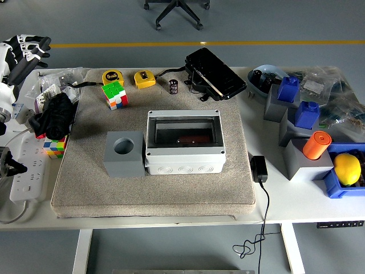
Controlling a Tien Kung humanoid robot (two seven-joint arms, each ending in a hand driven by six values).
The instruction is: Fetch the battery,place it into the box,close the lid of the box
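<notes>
While the box (183, 141) sat mid-mat, lid apparently shut:
Battery (173, 86): far side of the worktop (171, 214), upright.
Left robot hand (28, 47): far left, fingers loosely spread, empty.

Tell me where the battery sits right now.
In the head view the battery stands upright at the far edge of the mat, between the yellow tape measure on its left and the black device on its right, beyond the box.
</notes>
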